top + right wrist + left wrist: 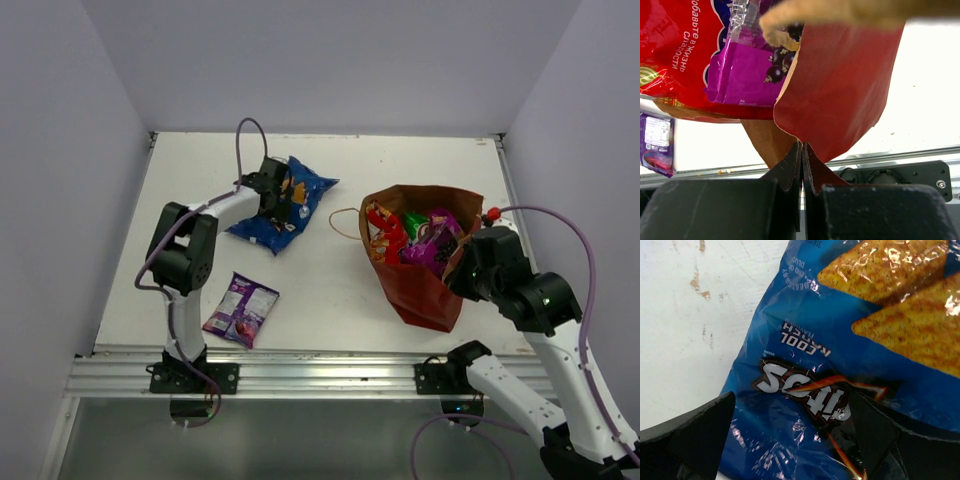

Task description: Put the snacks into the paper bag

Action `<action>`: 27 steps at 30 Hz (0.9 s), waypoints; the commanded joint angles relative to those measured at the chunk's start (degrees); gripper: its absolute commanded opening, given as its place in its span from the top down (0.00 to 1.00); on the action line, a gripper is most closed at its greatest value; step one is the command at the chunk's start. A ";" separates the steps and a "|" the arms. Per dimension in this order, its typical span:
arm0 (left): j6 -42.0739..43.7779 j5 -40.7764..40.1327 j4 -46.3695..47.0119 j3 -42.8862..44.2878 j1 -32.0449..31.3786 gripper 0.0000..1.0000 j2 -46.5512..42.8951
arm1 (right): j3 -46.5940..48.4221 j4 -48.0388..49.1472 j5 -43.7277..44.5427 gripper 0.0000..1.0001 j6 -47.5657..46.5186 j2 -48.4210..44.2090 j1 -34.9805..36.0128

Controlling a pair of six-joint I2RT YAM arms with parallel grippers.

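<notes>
**Top view.** The paper bag sits on the right half of the white table, red outside and brown inside, with its mouth facing the camera. Three packs show in the mouth: a red cookie bag, a green-and-white pack and a purple square bag. All three are partly covered by each other and by the bag's rim. The right gripper is at the bag's right rim, and its fingers are hidden by the wrist. The left gripper is over the near end of the blue chip bag, which lies flat at centre-left. A small purple packet lies apart from it, near the front rail.

**Left wrist view.** The blue chip bag fills the frame and is cut off on three sides. The left gripper has its jaws spread wide, with one dark finger at each lower corner straddling the foil. Whether they touch the foil cannot be told.

**Right wrist view.** The right gripper has its jaws pressed together. The red wall of the paper bag runs down into the seam between them, pinched there. The blurred brown paper handle crosses the top of the frame. The red cookie bag and purple square bag are cropped at the upper left. A sliver of the small purple packet shows at the left edge.
</notes>
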 commanded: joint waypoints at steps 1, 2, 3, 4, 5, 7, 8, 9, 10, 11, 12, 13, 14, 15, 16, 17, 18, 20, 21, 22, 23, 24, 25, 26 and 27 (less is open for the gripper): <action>2.06 4.70 4.92 -1.73 0.84 0.00 1.79 | 0.44 0.29 1.48 1.00 -0.05 1.18 0.00; 2.06 5.41 5.09 -1.74 0.92 0.00 2.41 | 0.44 0.38 1.48 1.00 0.04 1.27 0.00; 2.15 6.46 4.92 -1.65 0.92 0.00 3.03 | 0.44 0.56 1.48 1.00 0.04 1.44 0.00; 2.15 6.90 4.66 -1.56 1.01 0.00 4.16 | 0.53 0.47 1.48 1.00 -0.05 1.53 0.00; 2.06 7.26 4.40 -1.56 1.01 0.00 4.70 | 0.53 0.56 1.48 1.00 -0.05 1.71 0.00; 1.62 7.35 3.61 -2.00 1.01 0.00 5.84 | 0.53 0.82 1.48 1.00 -0.05 1.80 0.09; 1.27 7.35 3.52 -2.35 1.01 0.06 6.02 | 0.53 1.00 1.48 1.00 -0.05 1.80 0.00; 1.18 7.78 3.34 -3.22 1.01 0.13 6.19 | 0.53 1.08 1.48 1.00 -0.05 1.80 0.00; 0.92 7.87 2.99 -3.49 1.01 0.25 6.37 | 0.44 1.09 1.57 1.00 -0.05 1.88 0.00; 0.22 7.88 2.73 -3.93 1.01 0.50 6.37 | 0.44 1.17 1.57 1.00 -0.05 1.97 0.00; -0.05 7.79 2.81 -5.15 1.01 0.60 6.11 | 0.35 1.26 1.48 1.00 -0.05 2.06 0.00; -0.22 7.53 2.90 -5.77 1.01 0.71 5.41 | 0.26 1.35 1.39 1.00 -0.05 2.06 0.00; -0.83 7.18 2.81 -6.21 1.01 0.98 5.06 | 0.18 1.52 1.13 1.00 -0.05 2.06 0.00; -1.19 6.74 2.12 -6.83 1.01 1.00 4.01 | 0.00 1.70 1.04 1.00 -0.05 2.06 0.00; -1.28 6.82 2.02 -7.01 0.92 1.00 3.30 | -0.09 1.79 0.95 1.00 -0.05 2.06 0.00; -1.54 7.17 1.76 -7.18 0.92 1.00 2.43 | -0.09 1.79 0.87 1.00 0.04 2.06 0.00; -1.80 7.52 0.89 -6.92 0.84 1.00 1.37 | -0.35 1.96 0.69 1.00 0.04 2.06 0.00; -2.77 8.75 -1.56 -4.83 0.75 1.00 -2.58 | -0.35 2.05 0.43 1.00 0.04 1.89 0.00; -3.38 9.28 -2.54 -3.68 0.40 1.00 -4.25 | -0.35 2.05 0.43 1.00 0.04 1.71 0.00; -4.26 9.89 -3.42 -2.37 0.05 1.00 -8.09 | -0.35 1.96 0.43 1.00 0.04 1.80 0.00; -4.62 11.20 -4.73 0.87 -0.30 1.00 -10.04 | -0.35 1.96 0.43 1.00 0.04 1.54 0.00; -5.06 12.00 -5.27 2.90 -1.52 1.00 -13.80 | -0.35 1.79 0.51 1.00 0.13 1.45 0.00; -6.45 12.96 -6.06 5.27 -2.23 1.00 -15.32 | -0.35 1.79 0.43 1.00 0.13 1.36 0.00; -7.25 15.58 -7.02 10.60 -2.85 1.00 -16.64 | -0.35 1.70 0.43 1.00 0.21 1.36 0.09; -8.04 16.91 -8.42 13.35 -4.25 1.00 -18.40 | -0.44 1.61 0.34 1.00 0.22 1.27 0.00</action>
